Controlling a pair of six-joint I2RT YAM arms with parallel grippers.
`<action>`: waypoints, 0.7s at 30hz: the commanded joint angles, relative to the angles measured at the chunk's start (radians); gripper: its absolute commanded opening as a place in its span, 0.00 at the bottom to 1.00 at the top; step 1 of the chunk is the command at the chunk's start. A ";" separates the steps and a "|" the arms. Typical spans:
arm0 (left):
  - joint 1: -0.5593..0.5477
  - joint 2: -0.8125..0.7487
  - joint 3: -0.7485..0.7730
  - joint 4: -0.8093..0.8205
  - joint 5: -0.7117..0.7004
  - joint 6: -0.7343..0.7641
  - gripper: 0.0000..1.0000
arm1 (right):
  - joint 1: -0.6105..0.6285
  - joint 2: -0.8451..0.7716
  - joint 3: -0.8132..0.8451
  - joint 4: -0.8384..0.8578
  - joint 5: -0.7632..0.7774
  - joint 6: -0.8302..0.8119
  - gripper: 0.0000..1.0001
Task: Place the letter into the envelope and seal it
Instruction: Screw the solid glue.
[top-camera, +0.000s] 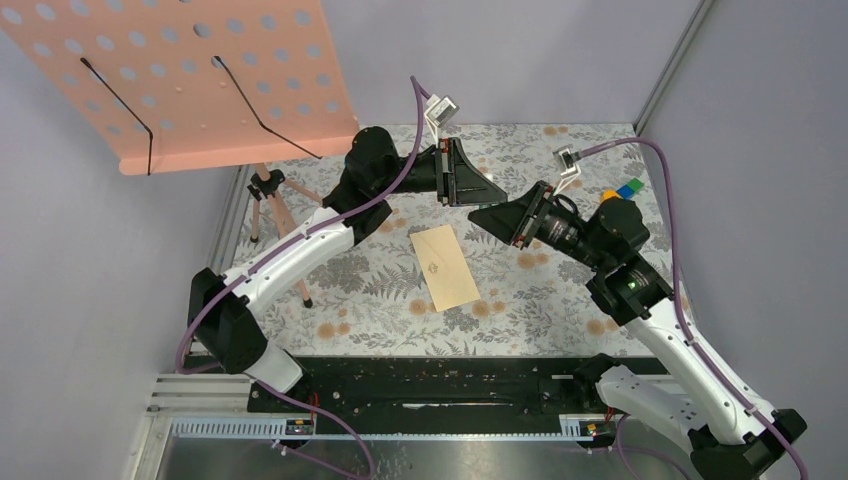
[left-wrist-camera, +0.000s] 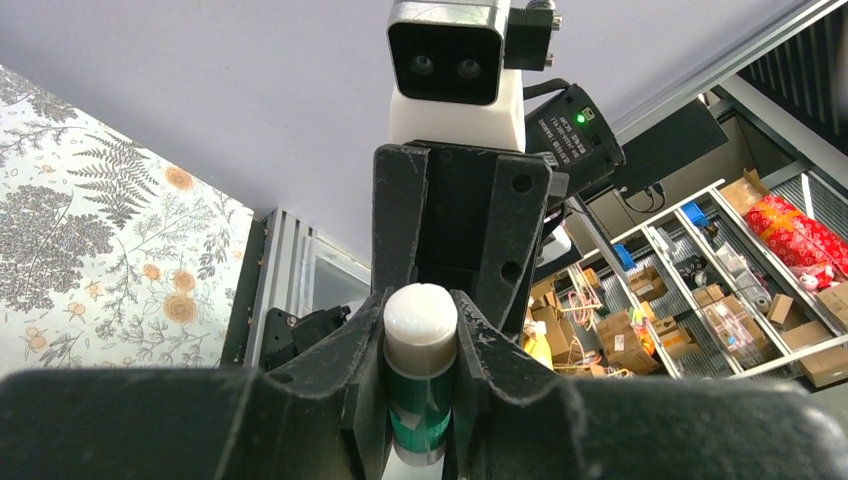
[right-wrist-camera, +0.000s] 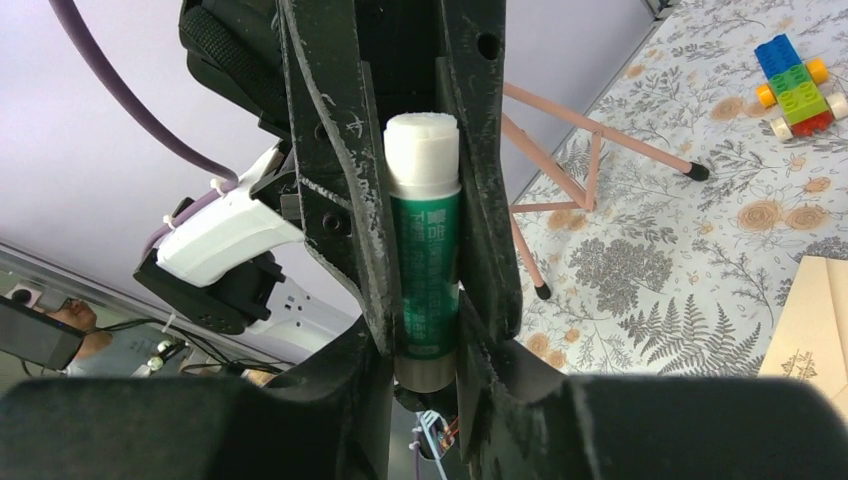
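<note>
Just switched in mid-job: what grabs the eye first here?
A green glue stick hangs in mid-air between the two arms, clamped in the left claw, with the right claw flanking its grey base. In front of them, the tan envelope lies flat on the floral table.

My left arm (top-camera: 300, 250) goes up from its base and bends in to the right. My right arm (top-camera: 680, 340) goes up from its base and bends in to the left. Both wrists are held high, and the two grippers meet nose to nose in the air. The left gripper (left-wrist-camera: 420, 300) has its jaws squeezed on a glue stick (right-wrist-camera: 424, 260). The right gripper (right-wrist-camera: 427, 345) has its jaws pressed on the other end of that stick.
</note>
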 joint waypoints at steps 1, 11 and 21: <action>0.009 -0.037 0.003 0.055 0.017 0.004 0.00 | -0.006 -0.027 -0.016 0.081 -0.014 0.024 0.18; 0.010 -0.069 -0.018 0.072 -0.035 -0.023 0.55 | -0.007 -0.035 -0.064 0.133 0.022 0.049 0.00; 0.011 -0.162 -0.157 0.123 -0.154 -0.038 0.59 | -0.008 -0.042 -0.072 0.140 0.031 0.046 0.00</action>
